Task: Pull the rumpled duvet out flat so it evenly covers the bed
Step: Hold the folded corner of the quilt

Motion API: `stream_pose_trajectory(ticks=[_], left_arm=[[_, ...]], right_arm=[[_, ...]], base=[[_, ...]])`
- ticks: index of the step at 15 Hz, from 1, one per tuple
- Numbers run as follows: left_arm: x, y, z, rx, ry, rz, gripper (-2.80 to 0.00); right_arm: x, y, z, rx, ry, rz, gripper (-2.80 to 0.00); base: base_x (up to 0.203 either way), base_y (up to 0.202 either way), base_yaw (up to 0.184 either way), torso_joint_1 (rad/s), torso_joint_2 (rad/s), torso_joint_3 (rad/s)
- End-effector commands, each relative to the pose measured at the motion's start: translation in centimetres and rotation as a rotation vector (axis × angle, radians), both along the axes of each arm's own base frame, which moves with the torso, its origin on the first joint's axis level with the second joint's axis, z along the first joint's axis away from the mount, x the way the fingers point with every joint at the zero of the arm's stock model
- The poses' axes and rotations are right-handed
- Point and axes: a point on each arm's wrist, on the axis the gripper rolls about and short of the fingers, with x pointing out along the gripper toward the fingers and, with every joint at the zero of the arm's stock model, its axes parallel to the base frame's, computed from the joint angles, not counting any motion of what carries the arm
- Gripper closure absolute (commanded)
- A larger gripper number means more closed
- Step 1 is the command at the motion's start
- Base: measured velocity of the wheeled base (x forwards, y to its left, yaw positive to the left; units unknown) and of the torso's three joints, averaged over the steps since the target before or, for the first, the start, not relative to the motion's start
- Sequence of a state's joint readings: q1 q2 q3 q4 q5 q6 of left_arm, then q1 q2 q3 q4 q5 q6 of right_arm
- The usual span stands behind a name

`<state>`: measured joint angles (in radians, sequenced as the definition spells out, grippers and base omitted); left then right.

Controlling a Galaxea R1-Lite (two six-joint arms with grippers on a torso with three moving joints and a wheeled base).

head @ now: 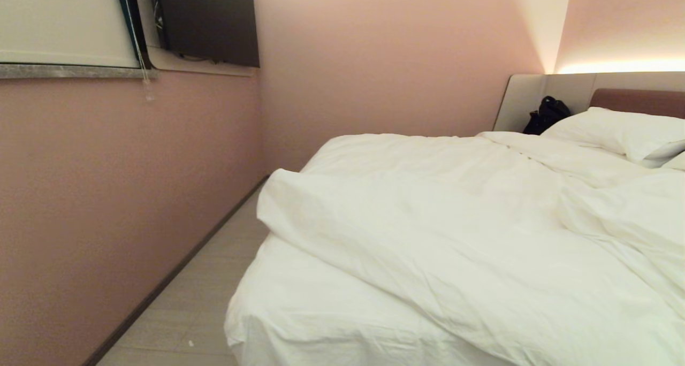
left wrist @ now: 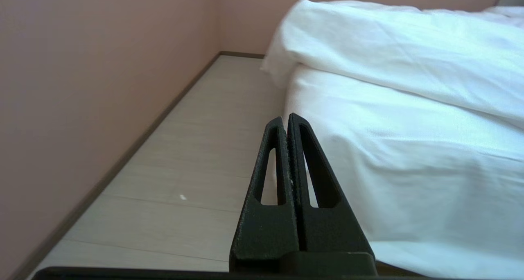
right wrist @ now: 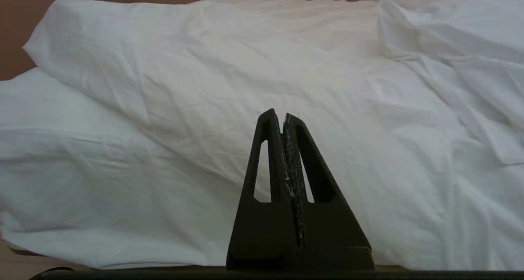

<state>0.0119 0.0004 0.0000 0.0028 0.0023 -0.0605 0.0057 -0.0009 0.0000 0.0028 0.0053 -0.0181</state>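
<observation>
Across the bed (head: 299, 307), rumpled duvet (head: 428, 221).

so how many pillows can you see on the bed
2: one pillow against the headboard, and the edge of a second just nearer, cut off by the frame. More may be hidden.

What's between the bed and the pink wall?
Only a bare strip of pale floor runs between the bed and the pink wall, clearest in the left wrist view.

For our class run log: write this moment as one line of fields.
duvet: rumpled, off foot corner | bed: sheet bare | left gripper: shut, empty | right gripper: shut, empty
</observation>
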Motion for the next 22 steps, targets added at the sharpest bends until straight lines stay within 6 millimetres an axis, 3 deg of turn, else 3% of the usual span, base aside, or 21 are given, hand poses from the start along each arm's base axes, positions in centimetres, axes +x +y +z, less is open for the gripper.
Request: stream_pose_trajectory(ticks=[1,22], left_arm=[[0.00,0.00,0.01,0.002,-0.001,0.001,0.00],[0.00,0.00,0.00,-0.001,0.000,0.001,0.00]], right_arm=[[0.01,0.00,0.00,0.000,0.001,0.001,0.00],[0.01,0.00,0.00,0.000,0.001,0.000,0.00]], base=[[0.000,-0.192,-0.003,0.002,0.00,0.002],[0.000,-0.194,-0.001,0.001,0.00,0.003]])
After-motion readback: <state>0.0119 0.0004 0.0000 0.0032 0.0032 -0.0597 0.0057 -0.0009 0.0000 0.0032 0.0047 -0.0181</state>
